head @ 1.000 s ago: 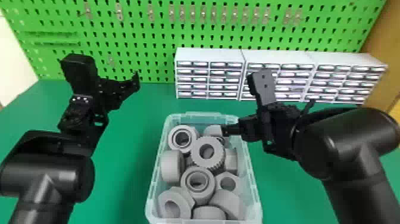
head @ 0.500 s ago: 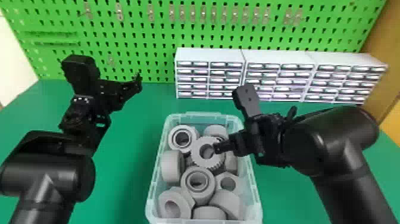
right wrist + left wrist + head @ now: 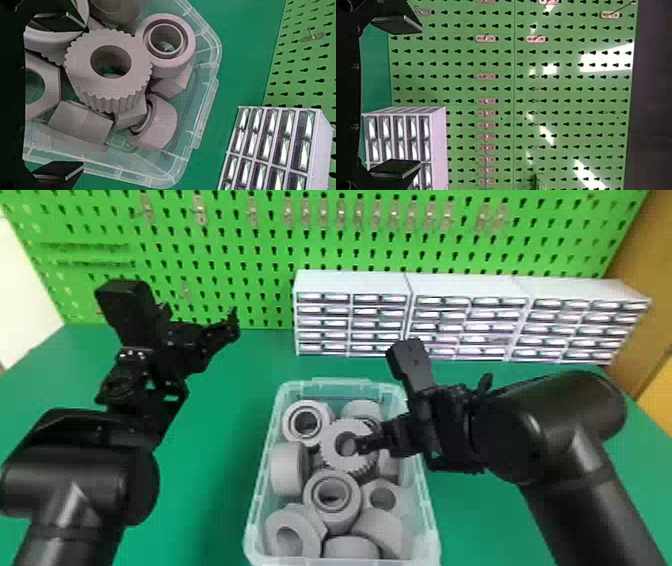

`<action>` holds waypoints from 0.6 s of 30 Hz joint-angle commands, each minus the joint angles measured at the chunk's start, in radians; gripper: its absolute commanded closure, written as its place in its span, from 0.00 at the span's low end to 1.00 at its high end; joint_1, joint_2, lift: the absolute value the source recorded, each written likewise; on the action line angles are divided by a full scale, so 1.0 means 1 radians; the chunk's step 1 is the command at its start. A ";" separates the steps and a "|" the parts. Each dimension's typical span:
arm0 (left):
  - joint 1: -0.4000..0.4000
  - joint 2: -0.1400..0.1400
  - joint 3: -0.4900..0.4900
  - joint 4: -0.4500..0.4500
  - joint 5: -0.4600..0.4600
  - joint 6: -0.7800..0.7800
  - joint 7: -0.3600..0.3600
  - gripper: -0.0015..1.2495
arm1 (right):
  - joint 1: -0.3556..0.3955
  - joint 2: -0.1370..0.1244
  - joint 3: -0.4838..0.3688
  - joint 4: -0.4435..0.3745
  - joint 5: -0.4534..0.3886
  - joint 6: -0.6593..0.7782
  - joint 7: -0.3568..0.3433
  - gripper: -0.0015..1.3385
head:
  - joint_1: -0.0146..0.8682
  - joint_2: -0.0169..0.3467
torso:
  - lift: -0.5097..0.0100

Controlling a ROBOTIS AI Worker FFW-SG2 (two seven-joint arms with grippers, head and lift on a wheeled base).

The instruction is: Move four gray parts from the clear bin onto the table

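The clear bin (image 3: 432,510) holds a pile of several gray parts, with a toothed gear (image 3: 332,447) on top near its middle. My right gripper (image 3: 367,445) is over the bin at the gear's right side. In the right wrist view, my right gripper (image 3: 63,97) stands open, its fingers far apart, and the gear (image 3: 83,85) lies beyond them beside a round ring part (image 3: 188,51). My left gripper (image 3: 232,325) is parked over the table left of the bin; in the left wrist view, my left gripper (image 3: 399,97) is open with nothing between its fingers.
White drawer cabinets (image 3: 350,280) stand at the back of the green table (image 3: 215,470), in front of a green pegboard (image 3: 260,260). Bare tabletop lies on both sides of the bin.
My right gripper has moved left and nearer to me, from the bin's back right part to over the gear. The left arm has barely shifted, and the gray parts lie as before.
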 commanded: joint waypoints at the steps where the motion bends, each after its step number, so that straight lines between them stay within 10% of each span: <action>1: -0.003 0.000 -0.012 0.000 0.002 -0.011 0.000 0.08 | -0.003 -0.002 0.003 0.004 -0.003 -0.002 0.000 0.06 | 0.78 0.14 | 0.89; 18: -0.008 0.002 -0.033 0.000 0.011 -0.016 0.003 0.08 | -0.004 -0.006 0.006 0.013 -0.015 -0.003 0.000 0.06 | 0.78 0.14 | 0.89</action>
